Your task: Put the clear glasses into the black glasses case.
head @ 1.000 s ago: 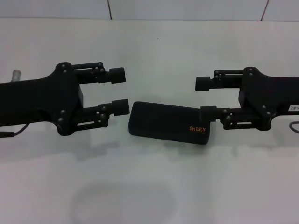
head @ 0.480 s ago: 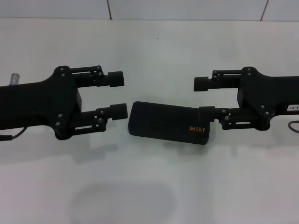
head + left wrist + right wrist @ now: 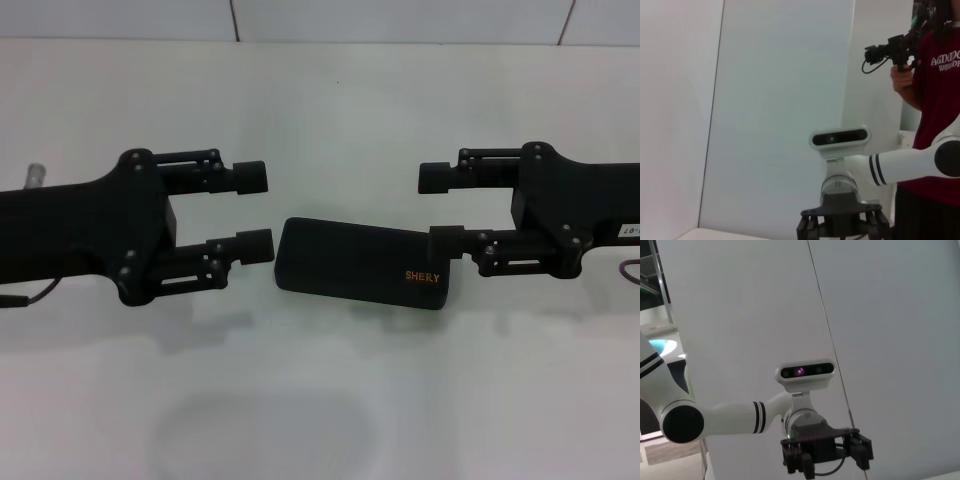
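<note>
In the head view, the rectangular hard black glasses case (image 3: 362,264) with rounded corners lies shut on the white bench (image 3: 320,400), a little below the centre of the frame, its small orange "SHERY" lettering (image 3: 421,277) near its right end. The left gripper (image 3: 255,211) reaches in from the left edge of the frame, its jaws standing open and empty, the lower fingertip just beside the case's left end. The right gripper (image 3: 438,207) comes in from the right edge, its jaws also apart; its lower fingertip sits at the case's upper right corner, though whether it touches cannot be told. The clear glasses cannot be made out in any view. A small grey metal cylinder (image 3: 35,172) shows behind the left arm at the far left. In the left wrist view a person in a dark red shirt (image 3: 935,100) stands at the right edge, holding a black camera rig (image 3: 892,49).
</note>
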Motion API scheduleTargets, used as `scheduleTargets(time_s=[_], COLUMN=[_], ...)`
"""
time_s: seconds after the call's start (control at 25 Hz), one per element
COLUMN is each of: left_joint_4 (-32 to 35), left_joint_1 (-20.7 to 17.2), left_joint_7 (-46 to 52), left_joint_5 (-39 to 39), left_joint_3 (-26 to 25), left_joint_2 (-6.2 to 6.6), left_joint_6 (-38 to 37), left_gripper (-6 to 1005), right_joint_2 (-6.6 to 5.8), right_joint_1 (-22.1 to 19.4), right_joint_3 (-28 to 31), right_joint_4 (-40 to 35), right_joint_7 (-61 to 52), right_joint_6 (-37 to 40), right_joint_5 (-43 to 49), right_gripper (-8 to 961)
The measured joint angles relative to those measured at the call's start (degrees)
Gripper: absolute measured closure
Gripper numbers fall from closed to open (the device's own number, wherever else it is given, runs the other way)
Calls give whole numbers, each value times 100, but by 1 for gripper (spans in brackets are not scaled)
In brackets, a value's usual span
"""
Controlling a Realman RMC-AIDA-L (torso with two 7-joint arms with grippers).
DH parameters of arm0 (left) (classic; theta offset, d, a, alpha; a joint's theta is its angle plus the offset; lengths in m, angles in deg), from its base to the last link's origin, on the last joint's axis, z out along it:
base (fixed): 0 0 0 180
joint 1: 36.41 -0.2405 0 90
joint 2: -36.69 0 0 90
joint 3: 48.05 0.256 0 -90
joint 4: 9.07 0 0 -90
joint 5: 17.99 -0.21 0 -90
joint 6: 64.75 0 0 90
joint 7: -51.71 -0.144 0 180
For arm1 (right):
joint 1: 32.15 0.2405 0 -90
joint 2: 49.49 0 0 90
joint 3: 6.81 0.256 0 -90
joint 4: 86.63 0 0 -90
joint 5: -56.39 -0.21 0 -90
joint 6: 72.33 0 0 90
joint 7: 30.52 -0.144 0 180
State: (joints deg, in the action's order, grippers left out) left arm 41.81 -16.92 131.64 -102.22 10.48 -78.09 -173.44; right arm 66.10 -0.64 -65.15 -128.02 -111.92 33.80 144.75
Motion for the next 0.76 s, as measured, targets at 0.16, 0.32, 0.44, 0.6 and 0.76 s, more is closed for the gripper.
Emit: scheduleTargets(time_s=[0.16,0.32,0.44,0.6,0.76], left_joint_4=[-1,-1,-1,0,0], left_joint_1=[-28,-14,1,4,2], left_joint_7=[-14,-15,-16,-18,-20], left_joint_5=[-101,-135,-141,-146,-156], left_joint_3=[0,0,0,0,0], left_joint_2=[-26,-33,-35,-36,-36], left_joint_6=[11,21,28,31,39], left_gripper=[396,396,396,396,396], right_joint_2=[12,6,6,7,7], right_joint_1=[-30,-34,-34,-33,-24], right_joint_3=[8,8,7,6,6], right_joint_4=[0,7,8,9,9], right_joint_7=[-7,-13,-14,-15,-7], right_joint_6=[17,27,30,31,31], right_joint_5=[-6,-6,-6,-6,-6], right_gripper=[302,302,302,302,302])
